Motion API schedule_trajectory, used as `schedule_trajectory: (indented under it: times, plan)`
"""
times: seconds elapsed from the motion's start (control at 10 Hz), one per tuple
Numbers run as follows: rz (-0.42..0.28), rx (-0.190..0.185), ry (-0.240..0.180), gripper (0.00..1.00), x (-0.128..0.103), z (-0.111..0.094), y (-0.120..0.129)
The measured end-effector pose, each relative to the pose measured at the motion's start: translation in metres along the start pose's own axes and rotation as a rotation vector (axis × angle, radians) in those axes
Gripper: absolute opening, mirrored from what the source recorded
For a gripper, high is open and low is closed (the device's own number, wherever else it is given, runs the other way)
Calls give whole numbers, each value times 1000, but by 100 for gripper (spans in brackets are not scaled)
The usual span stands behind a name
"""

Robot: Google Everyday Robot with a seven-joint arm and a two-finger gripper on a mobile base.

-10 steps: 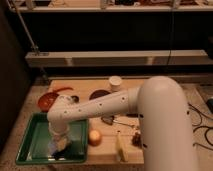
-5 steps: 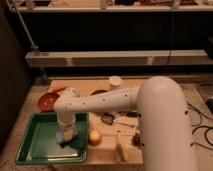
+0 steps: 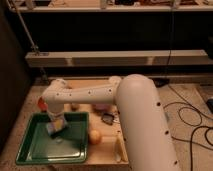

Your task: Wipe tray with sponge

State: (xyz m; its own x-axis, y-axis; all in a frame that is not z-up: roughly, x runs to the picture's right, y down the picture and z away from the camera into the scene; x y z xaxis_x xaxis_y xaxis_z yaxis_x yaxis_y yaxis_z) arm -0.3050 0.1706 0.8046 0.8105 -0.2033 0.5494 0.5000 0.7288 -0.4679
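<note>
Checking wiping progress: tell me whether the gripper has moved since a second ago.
Yes. The gripper over the tray has shifted toward its far rim.

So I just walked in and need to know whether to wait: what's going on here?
The robot's single arm reaches down into the green tray, its hand near the far rim with the sponge at its tip. It looks like wiping is under way. An orange fruit sits on the table just right of the tray.
</note>
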Motion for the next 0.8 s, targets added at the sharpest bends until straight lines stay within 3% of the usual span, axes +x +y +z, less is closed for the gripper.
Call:
schedule_trajectory:
  times: [0.2,0.4,0.7,0.8]
  plan:
    - [-71,9,-23,13,-32,-7,1]
    - [-110,7,-13,13,-56,-8,11]
    - [-128,-26,43,13,-68,-3,53]
    - [-131,-38,44,13,-67,3,61]
